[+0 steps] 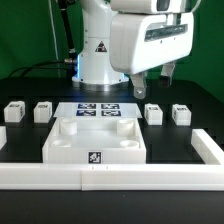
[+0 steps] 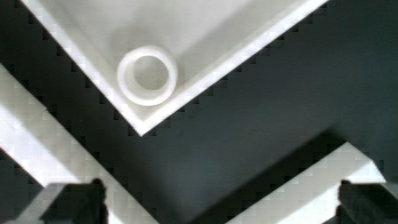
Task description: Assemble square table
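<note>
The white plastic square slab (image 1: pixel 82 145) lies just beside the long white border rail (image 1: pixel 110 178). The gripper (image 2: pixel 217 205) hovers above one corner, fingers spread, empty. Judged rigid, light, slick: grip an edge.

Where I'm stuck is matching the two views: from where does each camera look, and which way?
Exterior view: off the arm, across the table, facing the robot's base over the white plastic square slab; shows the white arm and gripper.
Wrist view: on the wrist, looking down onto the slab's corner socket; shows both dark fingertips.
Shared: the slab.
</note>
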Controlling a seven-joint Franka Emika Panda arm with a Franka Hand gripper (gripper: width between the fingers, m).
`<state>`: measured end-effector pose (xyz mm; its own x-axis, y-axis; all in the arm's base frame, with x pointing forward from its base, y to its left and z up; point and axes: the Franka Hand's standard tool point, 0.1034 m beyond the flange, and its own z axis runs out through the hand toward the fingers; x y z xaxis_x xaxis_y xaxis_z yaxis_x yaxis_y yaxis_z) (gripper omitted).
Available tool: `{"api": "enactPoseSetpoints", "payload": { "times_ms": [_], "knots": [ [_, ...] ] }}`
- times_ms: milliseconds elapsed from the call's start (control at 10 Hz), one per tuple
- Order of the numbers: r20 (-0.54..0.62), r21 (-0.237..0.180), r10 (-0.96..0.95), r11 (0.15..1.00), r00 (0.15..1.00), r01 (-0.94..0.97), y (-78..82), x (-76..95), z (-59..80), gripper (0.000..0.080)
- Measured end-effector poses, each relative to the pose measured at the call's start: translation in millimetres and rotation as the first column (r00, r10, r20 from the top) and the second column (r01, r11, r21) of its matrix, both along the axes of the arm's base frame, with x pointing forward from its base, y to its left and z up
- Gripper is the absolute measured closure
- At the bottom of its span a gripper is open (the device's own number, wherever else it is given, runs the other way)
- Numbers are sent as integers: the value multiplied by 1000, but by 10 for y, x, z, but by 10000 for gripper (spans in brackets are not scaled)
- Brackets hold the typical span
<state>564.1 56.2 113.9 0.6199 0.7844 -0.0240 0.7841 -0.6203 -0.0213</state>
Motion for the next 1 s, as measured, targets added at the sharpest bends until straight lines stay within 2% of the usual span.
{"api": "enactPoseSetpoints", "payload": {
  "times_ms": [1000],
  "knots": [
    [-1,0,0,1000,1000,0,0,-1,-4,150]
  ]
}}
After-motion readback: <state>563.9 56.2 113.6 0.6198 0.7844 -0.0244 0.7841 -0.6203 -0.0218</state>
